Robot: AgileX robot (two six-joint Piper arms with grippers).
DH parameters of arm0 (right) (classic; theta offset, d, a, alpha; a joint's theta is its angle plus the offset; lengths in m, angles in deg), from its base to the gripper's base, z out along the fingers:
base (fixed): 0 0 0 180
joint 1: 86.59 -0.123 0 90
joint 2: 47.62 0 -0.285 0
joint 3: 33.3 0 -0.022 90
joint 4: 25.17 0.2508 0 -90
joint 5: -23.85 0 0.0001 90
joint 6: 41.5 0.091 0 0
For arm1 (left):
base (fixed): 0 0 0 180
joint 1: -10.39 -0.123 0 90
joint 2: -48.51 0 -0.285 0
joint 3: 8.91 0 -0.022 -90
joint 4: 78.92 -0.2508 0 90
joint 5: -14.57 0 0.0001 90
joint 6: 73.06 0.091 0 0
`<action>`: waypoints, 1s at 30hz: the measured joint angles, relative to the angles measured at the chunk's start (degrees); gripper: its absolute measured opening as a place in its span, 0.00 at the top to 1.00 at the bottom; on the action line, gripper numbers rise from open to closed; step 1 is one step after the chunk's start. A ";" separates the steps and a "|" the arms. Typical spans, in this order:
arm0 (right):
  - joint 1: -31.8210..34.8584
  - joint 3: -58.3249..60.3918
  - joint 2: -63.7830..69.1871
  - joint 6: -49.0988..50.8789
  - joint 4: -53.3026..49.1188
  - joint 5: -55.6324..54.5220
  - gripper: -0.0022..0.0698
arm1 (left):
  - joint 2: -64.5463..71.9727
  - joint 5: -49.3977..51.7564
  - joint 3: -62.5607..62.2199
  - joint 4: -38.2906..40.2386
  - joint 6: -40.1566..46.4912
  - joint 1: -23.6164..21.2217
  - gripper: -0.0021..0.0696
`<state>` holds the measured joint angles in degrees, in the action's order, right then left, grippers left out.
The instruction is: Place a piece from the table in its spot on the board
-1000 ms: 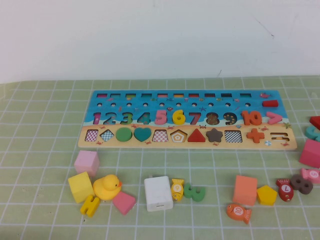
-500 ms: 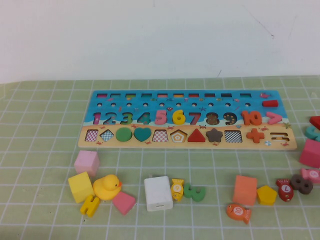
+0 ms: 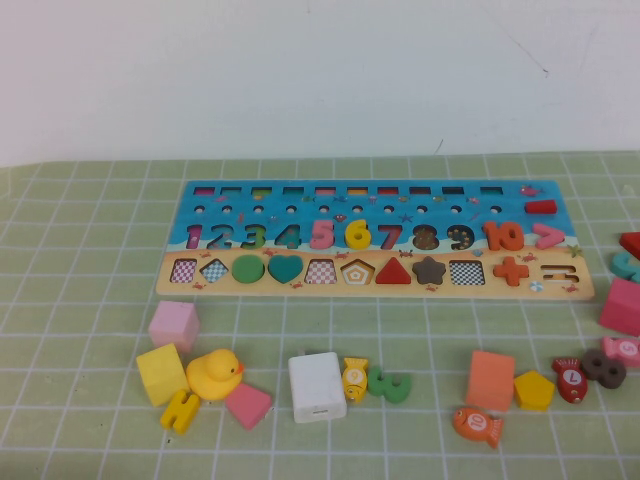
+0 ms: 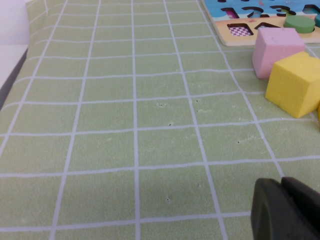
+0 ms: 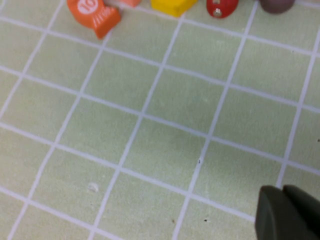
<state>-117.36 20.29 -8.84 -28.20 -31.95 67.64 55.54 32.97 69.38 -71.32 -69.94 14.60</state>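
The long board (image 3: 380,196) lies across the far middle of the green mat. The piece, a yellow numeral 6 (image 3: 357,236), sits in the board's number row between the pink 5 and the red 7. Neither arm appears in the high view. My left gripper (image 4: 282,186) is shut on nothing and hovers low over bare mat, near a pink cube (image 4: 276,50), a yellow cube (image 4: 297,82) and the board's corner (image 4: 225,36). My right gripper (image 5: 283,192) is also shut and empty over bare mat, some way from an orange fish (image 5: 92,12).
Loose pieces line the near side: pink cube (image 3: 173,324), yellow cube (image 3: 161,373), rubber duck (image 3: 213,374), white block (image 3: 317,386), small yellow fish (image 3: 354,379), green 3 (image 3: 390,386), orange block (image 3: 489,379), yellow pentagon (image 3: 533,390). More pieces crowd the right edge.
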 joint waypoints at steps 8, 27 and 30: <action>0.16 0.34 -1.21 0.00 0.27 -0.05 0.97 | 0.00 0.00 0.00 0.00 -0.12 0.00 0.97; 34.82 11.78 -30.32 -8.19 2.16 -16.83 0.97 | 0.00 0.00 0.00 0.00 -0.12 0.04 0.97; 36.07 19.07 -31.51 -8.19 3.63 -21.81 0.97 | 0.00 0.00 0.00 0.00 -0.21 0.04 0.97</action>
<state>-81.29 39.36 -40.35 -36.39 -28.31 45.83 55.54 32.97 69.38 -71.32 -70.15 14.65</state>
